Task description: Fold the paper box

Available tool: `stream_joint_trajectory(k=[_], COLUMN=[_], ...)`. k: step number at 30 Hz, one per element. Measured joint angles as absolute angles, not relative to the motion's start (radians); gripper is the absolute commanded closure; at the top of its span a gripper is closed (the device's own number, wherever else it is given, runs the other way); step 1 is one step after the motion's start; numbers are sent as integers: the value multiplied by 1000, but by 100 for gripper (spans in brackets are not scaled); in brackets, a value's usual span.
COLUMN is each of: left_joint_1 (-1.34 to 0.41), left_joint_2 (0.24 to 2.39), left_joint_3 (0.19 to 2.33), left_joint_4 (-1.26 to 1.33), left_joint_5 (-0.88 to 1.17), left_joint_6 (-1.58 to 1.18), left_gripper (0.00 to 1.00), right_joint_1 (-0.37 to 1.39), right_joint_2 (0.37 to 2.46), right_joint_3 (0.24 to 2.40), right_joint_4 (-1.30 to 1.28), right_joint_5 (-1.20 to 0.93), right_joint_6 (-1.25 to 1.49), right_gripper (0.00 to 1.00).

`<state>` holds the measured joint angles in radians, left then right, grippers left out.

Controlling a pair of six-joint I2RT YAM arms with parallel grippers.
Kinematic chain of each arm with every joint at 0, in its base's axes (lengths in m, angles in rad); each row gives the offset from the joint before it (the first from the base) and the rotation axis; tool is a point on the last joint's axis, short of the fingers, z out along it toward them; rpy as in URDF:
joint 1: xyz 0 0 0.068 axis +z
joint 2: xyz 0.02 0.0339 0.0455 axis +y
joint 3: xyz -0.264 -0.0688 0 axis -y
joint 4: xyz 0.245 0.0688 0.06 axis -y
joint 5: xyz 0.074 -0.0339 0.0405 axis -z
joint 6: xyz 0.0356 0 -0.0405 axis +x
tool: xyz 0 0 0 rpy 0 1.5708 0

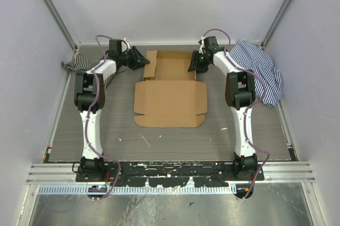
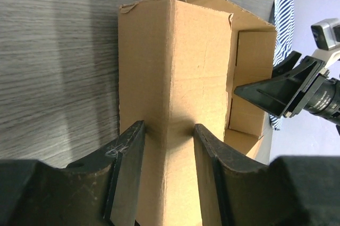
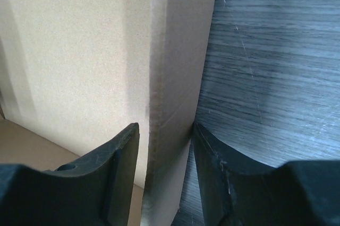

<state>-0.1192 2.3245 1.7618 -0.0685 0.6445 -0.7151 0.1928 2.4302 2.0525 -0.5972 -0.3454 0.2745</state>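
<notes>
The paper box (image 1: 170, 104) is brown cardboard lying mid-table. Its flat lid panel is toward me and its shallow tray part (image 1: 171, 67) is at the back. My left gripper (image 1: 144, 60) is at the tray's left side wall. In the left wrist view it (image 2: 169, 125) is part open astride the folded-over wall (image 2: 175, 67). My right gripper (image 1: 192, 66) is at the tray's right side wall. In the right wrist view it (image 3: 165, 126) is shut astride that wall (image 3: 175, 61). The right gripper also shows across the tray in the left wrist view (image 2: 276, 85).
A striped cloth (image 1: 79, 64) lies at the back left behind the left arm. A larger one (image 1: 263, 72) is bunched at the back right beside the right arm. White walls with metal rails close in the table. The grey wood-grain tabletop (image 1: 106, 125) surrounds the box.
</notes>
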Motion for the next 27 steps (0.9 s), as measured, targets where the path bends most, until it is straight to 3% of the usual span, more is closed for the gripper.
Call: stream_joint_trajectory(k=[16, 27], left_joint_1=[-172, -247], left_joint_2=[2295, 2291], left_joint_3=[1796, 1924], left_joint_4=[-247, -490], left_joint_5=[551, 313], left_joint_6=[-599, -455], left_gripper=[53, 69], right_joint_1=[193, 194], right_joint_2=[2428, 2402], right_joint_3=[2043, 1991], right_joint_4=[-588, -543], right_joint_5=[-346, -342], right_joint_6=[271, 268], right_gripper=[50, 50])
